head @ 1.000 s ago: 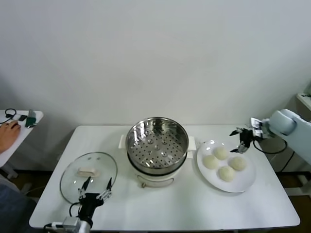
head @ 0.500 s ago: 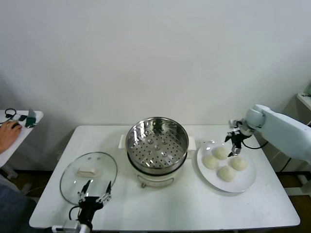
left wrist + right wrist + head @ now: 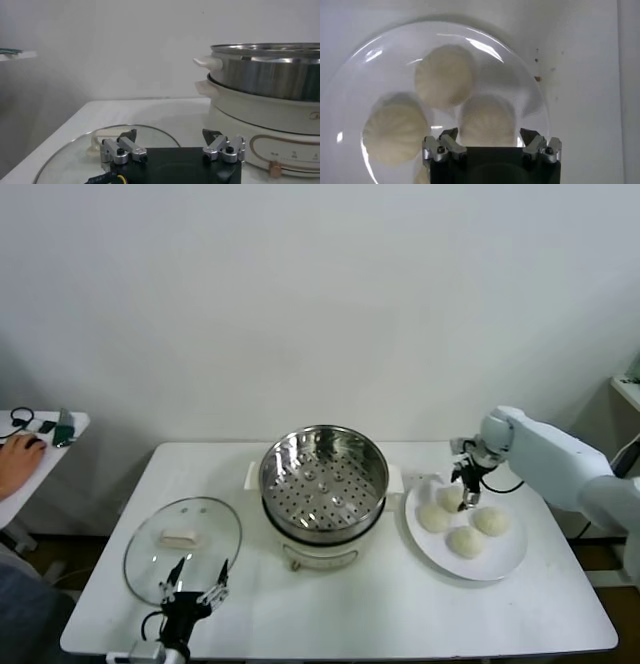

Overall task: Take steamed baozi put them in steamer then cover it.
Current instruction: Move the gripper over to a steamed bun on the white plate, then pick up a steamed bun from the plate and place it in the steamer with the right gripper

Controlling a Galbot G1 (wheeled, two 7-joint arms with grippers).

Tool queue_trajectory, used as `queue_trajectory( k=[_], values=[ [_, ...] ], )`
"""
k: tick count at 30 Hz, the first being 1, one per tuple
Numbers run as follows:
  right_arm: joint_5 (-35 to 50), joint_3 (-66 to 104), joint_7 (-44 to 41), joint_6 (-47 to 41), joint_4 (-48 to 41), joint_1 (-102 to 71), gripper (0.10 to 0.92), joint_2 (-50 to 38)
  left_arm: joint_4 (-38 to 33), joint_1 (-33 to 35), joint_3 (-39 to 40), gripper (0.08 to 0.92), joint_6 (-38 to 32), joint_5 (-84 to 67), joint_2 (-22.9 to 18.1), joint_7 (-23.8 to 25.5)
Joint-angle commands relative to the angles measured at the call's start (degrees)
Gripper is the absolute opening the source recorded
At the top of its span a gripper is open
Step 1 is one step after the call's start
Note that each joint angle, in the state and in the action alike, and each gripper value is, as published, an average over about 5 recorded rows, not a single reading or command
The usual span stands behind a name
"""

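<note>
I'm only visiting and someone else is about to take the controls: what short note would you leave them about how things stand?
Right tool: open, above the back baozi on the white plate, not yet gripping.
Left tool: open, idle at the table's near left edge by the glass cover.
All four baozi sit on the plate, right of the steamer.
Steamer basket holds nothing; the cover lies flat on the table to its left.
Done: nothing moved.
Left: move four baozi into the steamer, then cover it.

Your right gripper hung spread over a baozi, open air between, neighbouring buns crowding close.
</note>
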Motion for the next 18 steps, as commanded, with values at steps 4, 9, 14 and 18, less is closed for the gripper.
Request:
queue_trajectory(
  k=[4, 9, 14, 18],
  values=[
    [-1.82, 0.66, -0.24, 0.62, -2.56, -0.54, 0.639, 2.08, -0.21, 0.22, 0.03, 0.823, 0.04, 0.12, 0.01, -0.04],
    [-1.6, 0.46, -0.25, 1.4, -0.34, 0.63, 0.614, 1.2, -0.32, 0.4, 0.17, 0.823, 0.01, 0.35, -0.12, -0.05],
    [0.15, -6.17, -1.16, 4.33, 7.81, 10.07, 0.611, -0.99, -0.59, 0.45, 0.24, 0.823, 0.01, 0.6, -0.05, -0.07],
    [4.01, -14.83, -1.92, 8.81, 16.82, 23.08, 0.611, -2.0, -0.93, 0.62, 0.31, 0.823, -0.01, 0.84, 0.12, -0.12]
  ],
)
